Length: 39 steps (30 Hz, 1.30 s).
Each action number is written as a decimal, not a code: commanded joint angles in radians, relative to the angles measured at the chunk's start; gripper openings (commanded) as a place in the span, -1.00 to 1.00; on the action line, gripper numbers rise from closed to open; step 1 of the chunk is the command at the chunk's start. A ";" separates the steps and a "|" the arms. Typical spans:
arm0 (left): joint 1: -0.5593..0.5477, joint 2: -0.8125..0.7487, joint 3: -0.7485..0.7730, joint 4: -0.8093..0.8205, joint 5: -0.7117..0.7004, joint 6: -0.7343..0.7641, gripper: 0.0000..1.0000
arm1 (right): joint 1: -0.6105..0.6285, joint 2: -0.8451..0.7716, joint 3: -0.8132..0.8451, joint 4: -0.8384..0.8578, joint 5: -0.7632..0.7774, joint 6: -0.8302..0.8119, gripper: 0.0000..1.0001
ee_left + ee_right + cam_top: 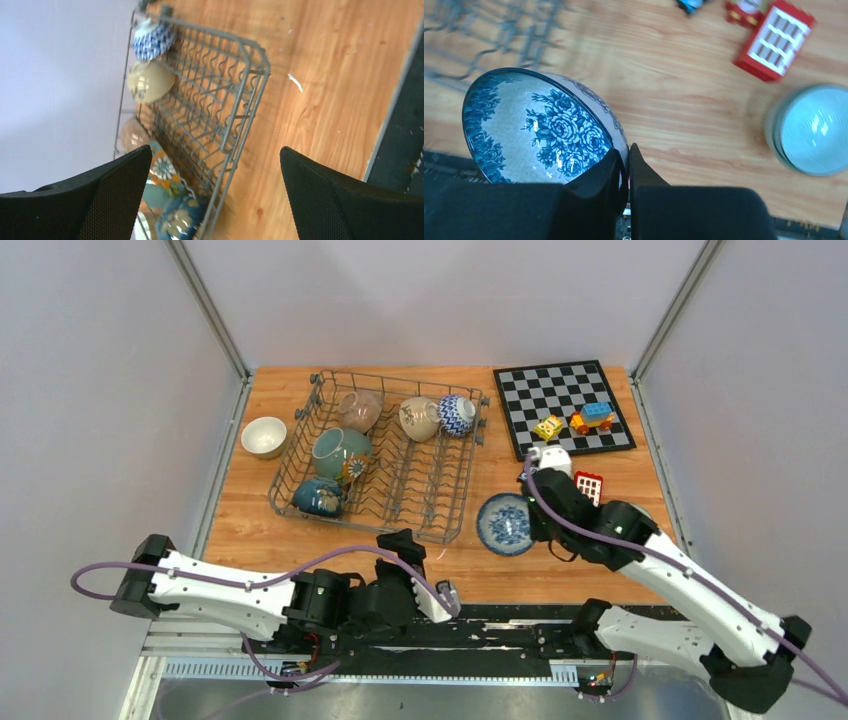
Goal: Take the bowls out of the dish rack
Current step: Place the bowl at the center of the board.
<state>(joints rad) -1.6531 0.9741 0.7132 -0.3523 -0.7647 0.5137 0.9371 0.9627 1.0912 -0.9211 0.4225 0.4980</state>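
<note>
The right pincer [628, 150] is clamped on the rim of a tipped blue flower bowl [539, 130]. The bowl is between the dish rack [470, 465] and a red toy block [589, 486]. The left pincer [214, 155] is wide apart by the rack's near corner, over bare wood. Five bowls [418, 418] sit in the rack.

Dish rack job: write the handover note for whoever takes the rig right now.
Left end effector: open, empty, at the near corner of the dish rack.
Right end effector: shut on the rim of the blue floral bowl, which is tilted and outside the rack to its right.
Done: white bowl on the table left of the rack.
Left: set the floral bowl down, then unload the pink bowl, beige bowl, blue-and-white bowl, teal bowl and dark blue bowl.
</note>
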 commanded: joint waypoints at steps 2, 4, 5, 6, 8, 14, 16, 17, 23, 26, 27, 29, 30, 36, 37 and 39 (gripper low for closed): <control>0.011 0.110 0.028 0.052 -0.279 -0.294 1.00 | -0.204 -0.157 -0.174 -0.024 -0.022 0.098 -0.93; 0.023 0.167 0.075 0.010 -0.267 -0.401 1.00 | -0.262 -0.183 -0.237 -0.014 -0.035 0.127 -0.93; 0.030 0.194 0.095 -0.015 -0.263 -0.453 1.00 | -0.294 -0.189 -0.263 -0.007 -0.047 0.137 -0.93; 0.035 0.220 0.117 -0.031 -0.253 -0.499 1.00 | -0.320 -0.193 -0.287 0.007 -0.066 0.145 -0.93; 0.041 0.263 0.152 -0.060 -0.230 -0.598 1.00 | -0.375 -0.194 -0.334 0.051 -0.113 0.150 -0.93; 0.050 0.303 0.178 -0.099 -0.216 -0.881 1.00 | -0.508 -0.163 -0.443 0.170 -0.193 0.210 -0.93; 0.050 0.296 0.162 -0.089 -0.206 -0.910 1.00 | -0.562 -0.172 -0.483 0.220 -0.213 0.243 -0.93; 0.051 0.292 0.156 -0.087 -0.206 -0.911 1.00 | -0.582 -0.180 -0.499 0.242 -0.226 0.255 -0.93; 0.055 0.277 0.136 -0.084 -0.222 -0.900 1.00 | -0.615 -0.151 -0.527 0.300 -0.175 0.280 -0.93; 0.055 0.272 0.126 -0.074 -0.220 -0.906 1.00 | -0.633 -0.145 -0.545 0.318 -0.168 0.288 -0.93; 0.056 0.268 0.121 -0.070 -0.220 -0.906 1.00 | -0.638 -0.144 -0.553 0.324 -0.168 0.292 -0.93; 0.055 0.256 0.109 -0.064 -0.229 -0.906 1.00 | -0.654 -0.146 -0.567 0.335 -0.166 0.294 -0.93; 0.056 0.247 0.102 -0.058 -0.235 -0.905 1.00 | -0.660 -0.145 -0.573 0.336 -0.165 0.293 -0.93; 0.055 0.220 0.074 -0.026 -0.243 -0.890 1.00 | -0.710 -0.140 -0.603 0.359 -0.175 0.294 -0.93; 0.056 0.222 0.074 -0.022 -0.240 -0.887 1.00 | -0.717 -0.139 -0.606 0.364 -0.178 0.295 -0.93; 0.055 0.233 0.077 -0.022 -0.237 -0.885 1.00 | -0.733 -0.130 -0.616 0.372 -0.180 0.296 -0.93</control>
<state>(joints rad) -1.6047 1.2087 0.7990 -0.4187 -0.9848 -0.3546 0.2440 0.8246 0.4988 -0.5976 0.2359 0.7681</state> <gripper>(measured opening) 0.997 0.093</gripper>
